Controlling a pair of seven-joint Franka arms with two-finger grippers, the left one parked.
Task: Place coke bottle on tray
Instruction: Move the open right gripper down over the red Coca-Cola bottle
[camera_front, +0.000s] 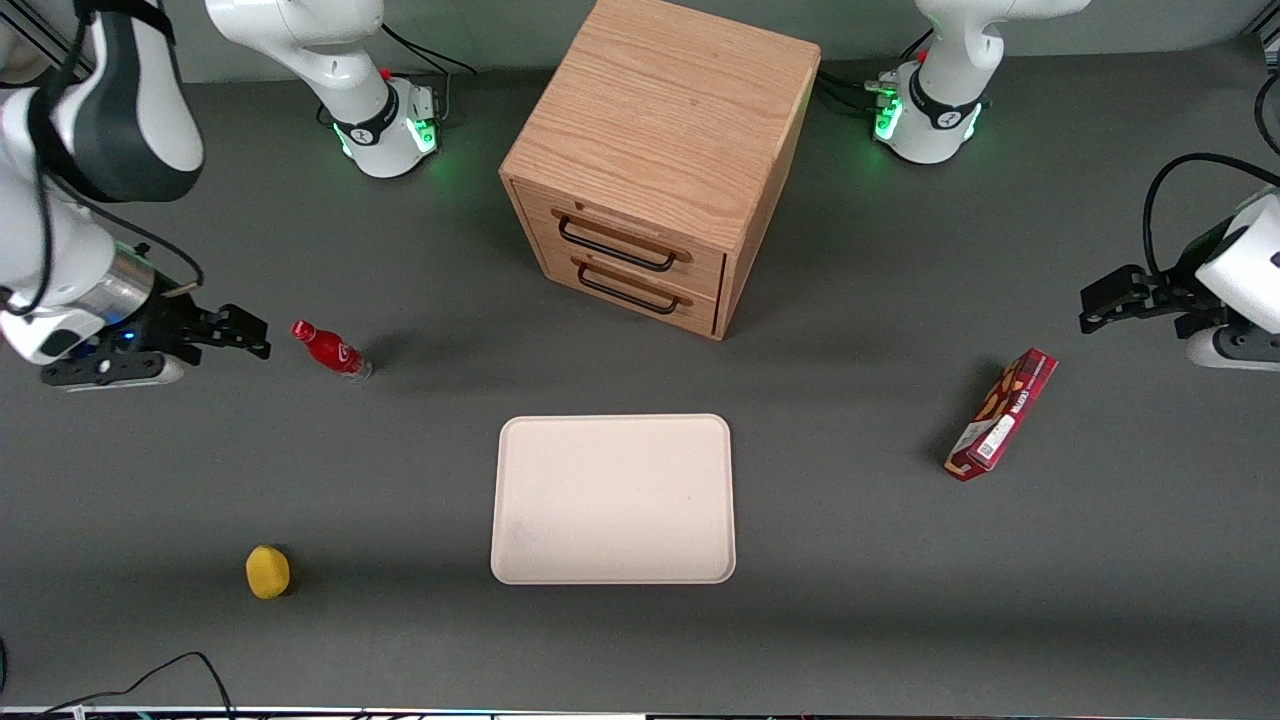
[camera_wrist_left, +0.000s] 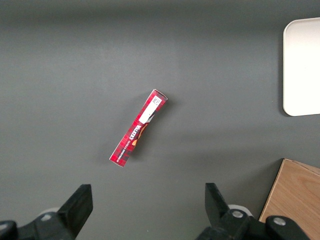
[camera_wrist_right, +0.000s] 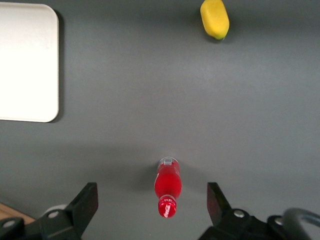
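The coke bottle (camera_front: 332, 350) is small and red with a red cap. It stands on the dark table, farther from the front camera than the tray (camera_front: 613, 498) and toward the working arm's end. The tray is flat, cream-pink and bare. My gripper (camera_front: 245, 335) hangs open above the bottle, clear of its cap, touching nothing. In the right wrist view the bottle (camera_wrist_right: 168, 186) shows cap-up between the spread fingers of the gripper (camera_wrist_right: 152, 202), lower than them. A corner of the tray (camera_wrist_right: 25, 60) also shows there.
A wooden drawer cabinet (camera_front: 660, 160) stands farther back than the tray. A yellow lemon (camera_front: 267, 571) lies near the front edge at the working arm's end. A red snack box (camera_front: 1002, 413) lies toward the parked arm's end.
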